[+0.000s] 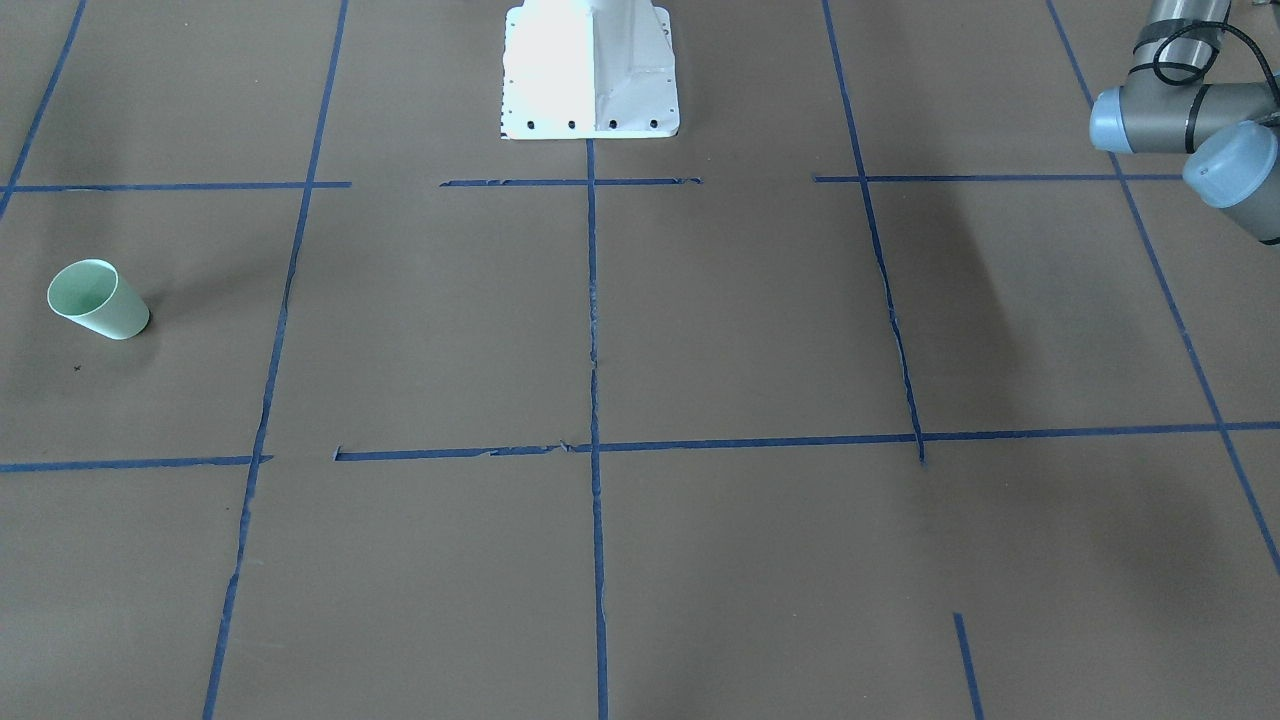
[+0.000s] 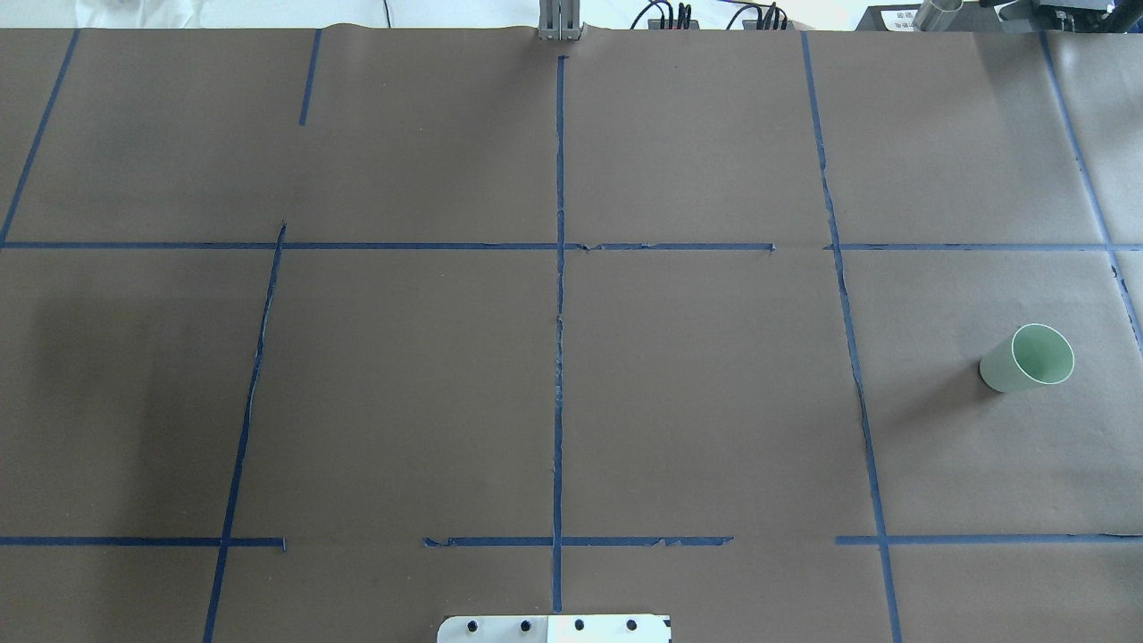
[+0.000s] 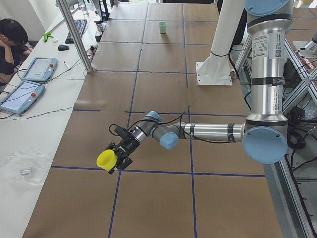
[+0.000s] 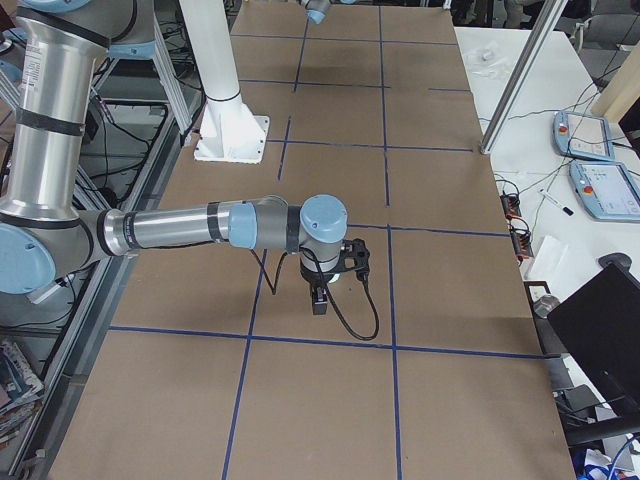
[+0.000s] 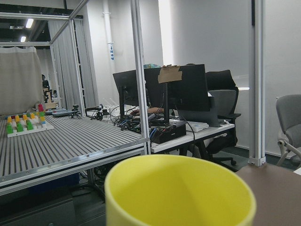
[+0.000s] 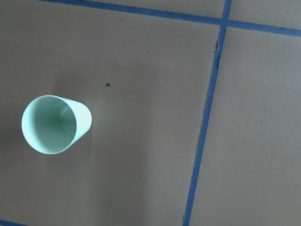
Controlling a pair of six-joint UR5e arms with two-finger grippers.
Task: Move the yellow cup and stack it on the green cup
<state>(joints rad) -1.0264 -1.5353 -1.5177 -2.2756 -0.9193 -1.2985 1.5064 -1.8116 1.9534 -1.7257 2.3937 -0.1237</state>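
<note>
Left jaws, at the end of the left arm [image 3: 208,131], are clamped on the yellow cup [image 3: 106,159], which is tipped sideways well above the tabletop near its left end. The right jaws hang pointing down from the right arm [image 4: 200,225], and they are wide open. The green cup [image 2: 1027,359] stands upright on the tabletop at the robot's right, well apart from the yellow cup, mouth up

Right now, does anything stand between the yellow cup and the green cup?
Nothing visible on the table does. The yellow cup is at the left gripper; the right gripper hangs above, near the green cup.
</note>
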